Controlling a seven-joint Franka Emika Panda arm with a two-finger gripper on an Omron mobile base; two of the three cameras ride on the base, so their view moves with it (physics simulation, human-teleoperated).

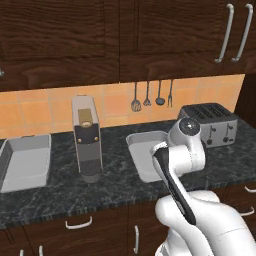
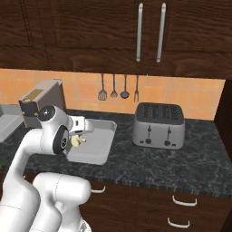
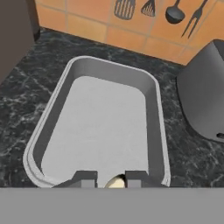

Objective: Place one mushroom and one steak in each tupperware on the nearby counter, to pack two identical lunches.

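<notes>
Gripper (image 3: 110, 178) nearly closed, its two dark fingertips pinching the mushroom (image 3: 115, 182), whose pale tan body shows between them at the bottom of the hand view; in the right base view the same mushroom (image 2: 78, 141) hangs at the hand, above the near part of the tupperware (image 2: 103, 152). This tupperware (image 3: 155, 118) lies on the counter (image 3: 17, 109) between the coffee machine (image 1: 87, 137) and the toaster (image 2: 158, 124), and its grey floor looks bare. A second tupperware (image 1: 27, 162) sits well apart at the far left of the counter. The mushroom is judged very light, small and rounded, somewhat soft, so likely to roll or squirt from a hard squeeze; a gentle hold across cap or stem suits it. No steak is visible.
</notes>
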